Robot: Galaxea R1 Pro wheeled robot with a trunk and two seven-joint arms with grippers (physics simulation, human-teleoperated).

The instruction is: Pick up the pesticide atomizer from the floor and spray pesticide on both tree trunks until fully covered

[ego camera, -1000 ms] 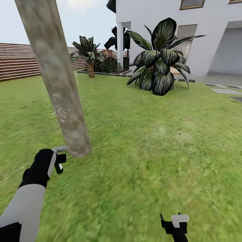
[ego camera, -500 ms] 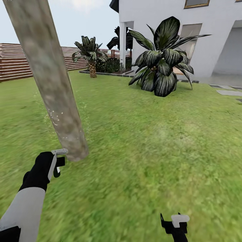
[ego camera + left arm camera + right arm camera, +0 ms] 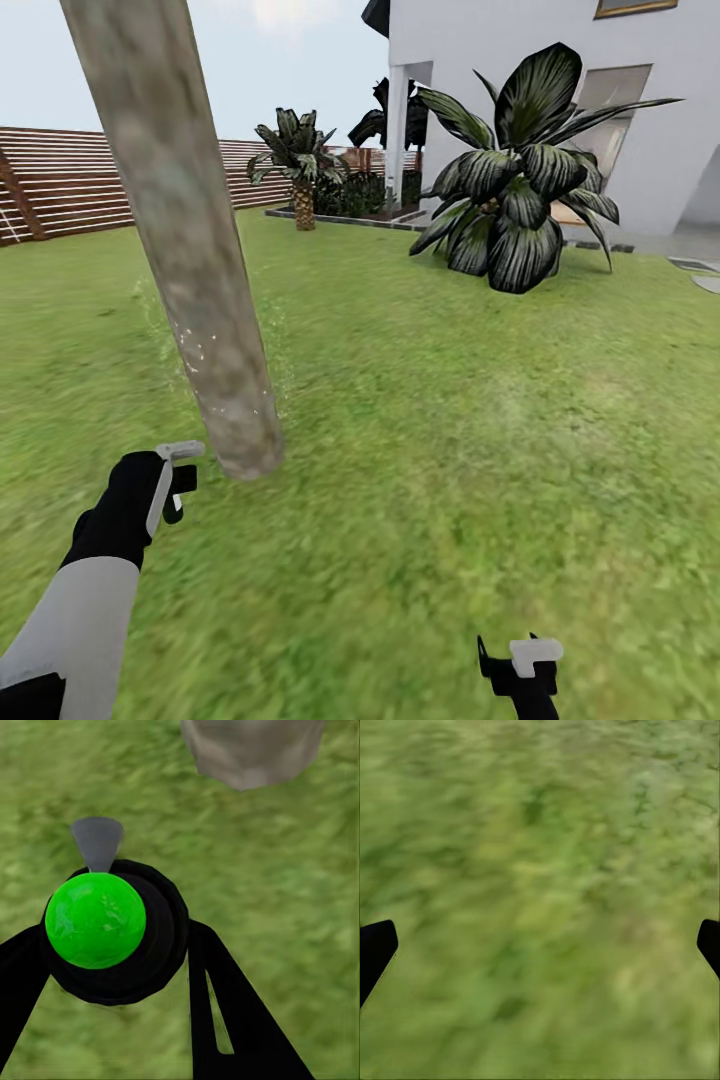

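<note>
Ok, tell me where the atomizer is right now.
In the left wrist view the atomizer sits gripped in the left gripper, its nozzle aimed toward the base of the tree trunk over the grass.

The left gripper (image 3: 178, 490) is reaching forward, clamping something; the right gripper (image 3: 520, 668) is hanging low, fingers spread.
</note>
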